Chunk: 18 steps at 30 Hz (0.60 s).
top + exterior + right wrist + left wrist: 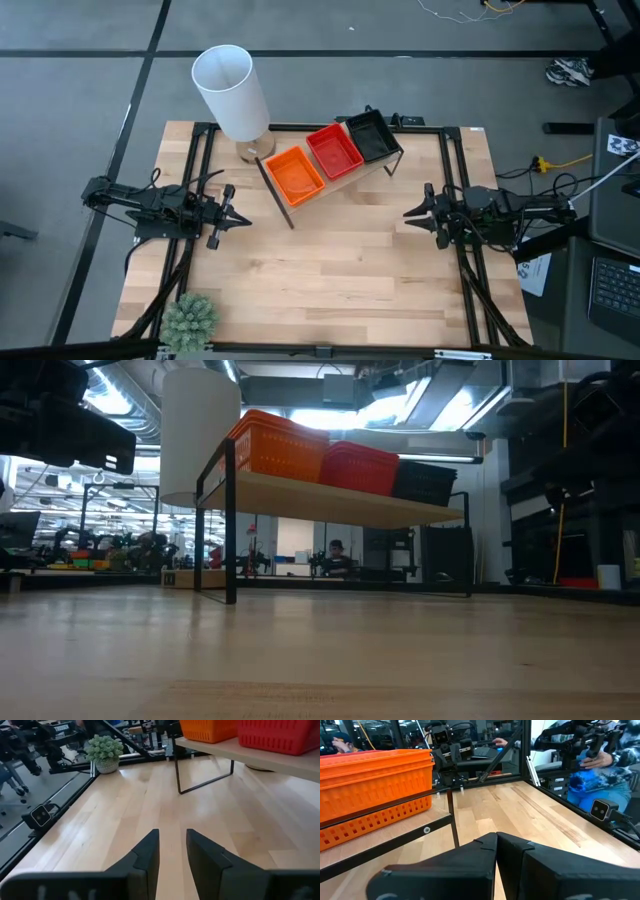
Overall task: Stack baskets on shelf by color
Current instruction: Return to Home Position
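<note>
The shelf (pixel 345 182), a light wood board on a thin black frame, stands at the table's far middle. On it sit an orange stack of baskets (pixel 294 172), a red stack (pixel 333 150) and a black stack (pixel 371 136), side by side. My left gripper (pixel 238 217) waits shut at the table's left, above the top, pointing level toward the right. My right gripper (pixel 412 213) waits at the table's right, pointing left, its fingers (pixel 150 851) apart with nothing between them.
A tall white cylinder (pixel 231 92) stands at the far left beside the shelf. A green spiky plant (pixel 189 318) sits at the near left corner. A black frame rail (pixel 455 240) runs along the table's sides. A person shows beyond the table in the left wrist view.
</note>
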Each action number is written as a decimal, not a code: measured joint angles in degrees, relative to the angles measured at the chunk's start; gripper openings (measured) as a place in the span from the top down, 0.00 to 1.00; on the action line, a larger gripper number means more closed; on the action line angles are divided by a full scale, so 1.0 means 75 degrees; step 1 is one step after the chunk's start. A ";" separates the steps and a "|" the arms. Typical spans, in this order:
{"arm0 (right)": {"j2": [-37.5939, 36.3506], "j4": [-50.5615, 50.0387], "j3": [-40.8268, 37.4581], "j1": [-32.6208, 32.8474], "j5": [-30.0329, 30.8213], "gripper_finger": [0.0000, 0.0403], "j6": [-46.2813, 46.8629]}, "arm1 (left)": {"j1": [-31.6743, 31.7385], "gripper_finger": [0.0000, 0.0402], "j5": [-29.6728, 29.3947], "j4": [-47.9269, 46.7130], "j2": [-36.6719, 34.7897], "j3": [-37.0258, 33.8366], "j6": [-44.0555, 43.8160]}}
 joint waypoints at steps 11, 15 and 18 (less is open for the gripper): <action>0.0006 -0.0006 0.0000 0.0000 -0.0022 0.76 0.0211 | -0.0001 1.00 0.0000 -0.0001 0.0000 -0.0001 0.0000; 0.0006 -0.0009 0.0000 0.0000 -0.0026 0.76 0.0213 | 0.0001 1.00 0.0000 -0.0001 0.0000 -0.0001 0.0000; 0.0006 -0.0008 0.0000 0.0000 -0.0030 0.76 0.0217 | 0.0000 1.00 0.0000 -0.0001 0.0000 -0.0001 0.0002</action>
